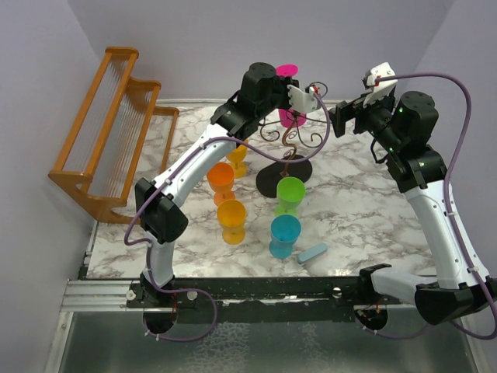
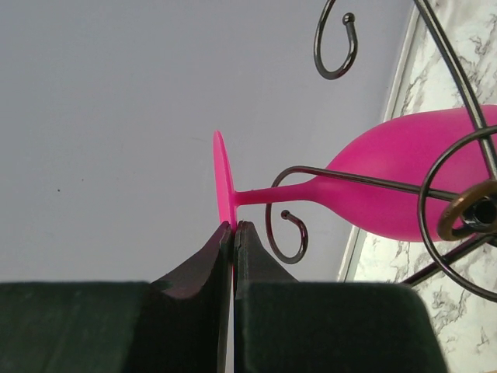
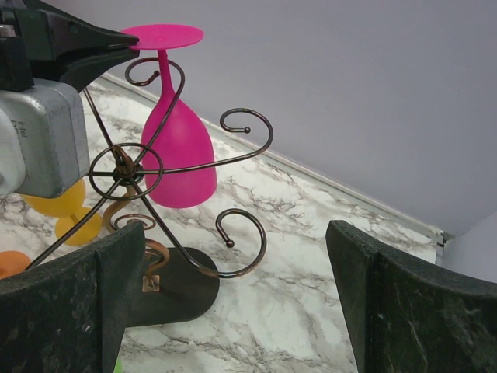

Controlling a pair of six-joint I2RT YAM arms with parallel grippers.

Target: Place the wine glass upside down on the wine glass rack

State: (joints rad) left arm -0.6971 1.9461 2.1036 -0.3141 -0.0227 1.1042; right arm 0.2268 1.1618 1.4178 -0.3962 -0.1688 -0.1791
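Note:
The pink wine glass (image 1: 292,118) hangs upside down in the wine glass rack (image 1: 291,144), foot up and bowl down. Its stem (image 2: 264,194) runs through a curled wire arm (image 2: 289,233). My left gripper (image 2: 234,226) is shut on the rim of the glass's flat foot (image 2: 223,180); from the right wrist the dark fingers (image 3: 85,48) meet the foot's (image 3: 163,35) left edge. The right gripper (image 3: 234,233) stands open just right of the rack (image 3: 124,163), nothing between its fingers. From above, the left gripper (image 1: 283,78) is at the rack's top and the right gripper (image 1: 344,120) is beside it.
A big orange-brown wooden rack (image 1: 109,132) leans at the back left. In front of the wire rack's black base (image 1: 283,177) stand orange (image 1: 220,179), yellow-orange (image 1: 231,217), green (image 1: 290,194) and blue (image 1: 284,233) glasses. A small light-blue block (image 1: 313,252) lies near the front.

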